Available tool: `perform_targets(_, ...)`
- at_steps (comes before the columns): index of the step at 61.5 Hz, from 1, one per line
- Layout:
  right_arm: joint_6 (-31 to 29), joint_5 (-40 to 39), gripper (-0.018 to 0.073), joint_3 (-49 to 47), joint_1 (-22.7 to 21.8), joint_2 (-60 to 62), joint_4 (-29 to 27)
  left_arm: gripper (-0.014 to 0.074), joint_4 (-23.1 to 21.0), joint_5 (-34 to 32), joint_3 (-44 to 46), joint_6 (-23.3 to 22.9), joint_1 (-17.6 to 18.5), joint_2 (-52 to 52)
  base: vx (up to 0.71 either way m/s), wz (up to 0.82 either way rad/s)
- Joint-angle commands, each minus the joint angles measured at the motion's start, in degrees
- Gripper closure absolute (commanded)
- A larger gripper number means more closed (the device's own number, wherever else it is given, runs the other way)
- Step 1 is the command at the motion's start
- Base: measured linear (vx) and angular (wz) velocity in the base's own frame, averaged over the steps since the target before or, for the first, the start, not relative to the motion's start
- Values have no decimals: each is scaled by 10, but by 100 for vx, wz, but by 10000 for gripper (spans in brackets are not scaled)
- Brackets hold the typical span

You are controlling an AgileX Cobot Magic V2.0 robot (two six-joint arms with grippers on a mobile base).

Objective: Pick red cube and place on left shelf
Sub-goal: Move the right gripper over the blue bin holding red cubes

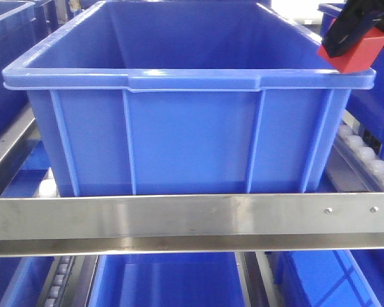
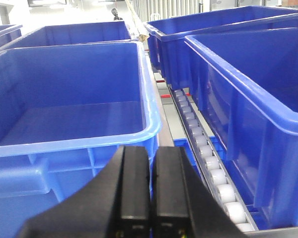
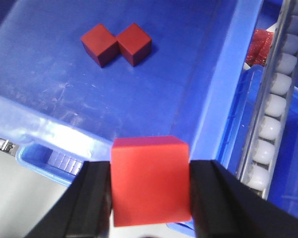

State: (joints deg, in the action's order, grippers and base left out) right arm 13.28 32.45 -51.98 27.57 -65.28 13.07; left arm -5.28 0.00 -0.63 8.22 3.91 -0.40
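**Spotter:** Status on the pick?

**Operator:** Pick looks done. My right claw [image 3: 150,198] is clenched on the red cube [image 3: 150,181], one finger on each side face, cube square between them and clear of any surface. That's the right wrist view. In the front view I see the same pair at upper right, cube tilted, just above the near right corner of the big blue crate [image 1: 185,137].

**Spotter:** And under the claw?

**Operator:** Directly below and just ahead of it is the crate's rim, then the crate floor beyond. Farther ahead of the claw, two other red cubes [image 3: 116,44] lie on that floor, touching corner to corner. To the claw's right runs a white roller track [image 3: 270,116]. So I'm at the right corner of the middle crate; a steel front rail crosses in front of the crate.

**Spotter:** Left arm?

**Operator:** Left claw [image 2: 152,198] is nearly closed with nothing in it, a small gap between the fingers, hanging low in front of another crate's rim. Idle, I'd say.

**Spotter:** What's left?

**Operator:** My read: carry is mostly over, placement is not. The cube hasn't been let go. It sits about over the rim rather than well inside, so I'd want it a bit farther forward and lower before releasing, otherwise it could clip the rim and bounce out. Whether the crate with the two cubes is the intended spot, I'm only judging.
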Motion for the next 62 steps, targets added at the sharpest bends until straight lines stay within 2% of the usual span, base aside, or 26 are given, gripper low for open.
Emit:
perform_targets(1,-2,-35,501,-20,-1,12,9,491,-3,-48,-13,1,2,4,0,0)
perform_targets(52,-2,-35,501,-20,-1,12,9,491,-3,-48,-13,1,2,4,0,0)
perform_targets(62,-2,-54,501,-20,-1,12,9,491,-3,-48,-13,1,2,4,0,0)
